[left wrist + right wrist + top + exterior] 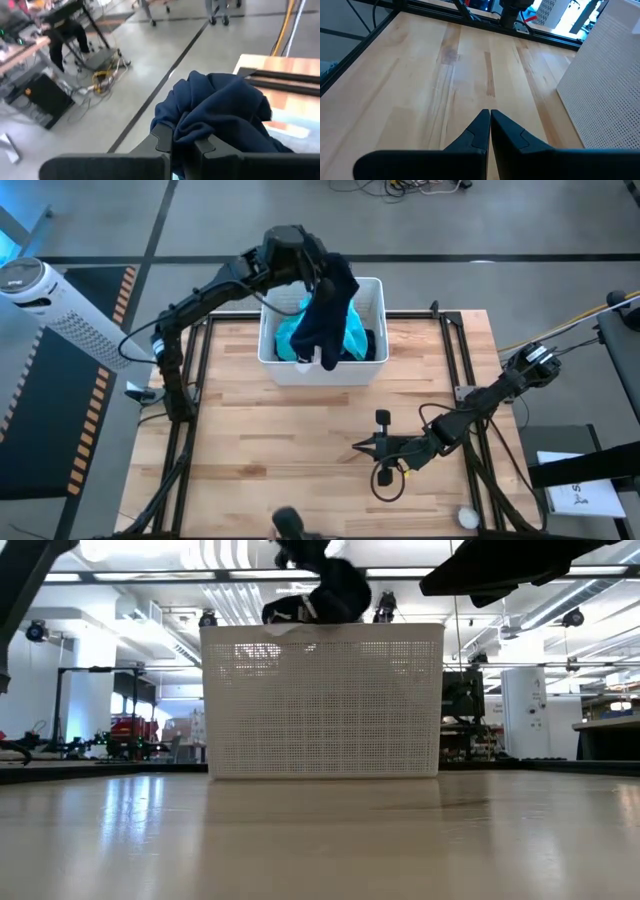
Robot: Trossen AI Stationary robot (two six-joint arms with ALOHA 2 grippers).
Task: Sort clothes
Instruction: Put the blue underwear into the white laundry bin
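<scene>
One navy garment in left tool.

white basket on wooden table, white cylinder beside

This is a robotics lab or workshop. A wooden worktable stands on a grey concrete floor marked with dark lines. Behind it run ceiling light strips, exposed ducts, equipment racks and loose cables.
</scene>
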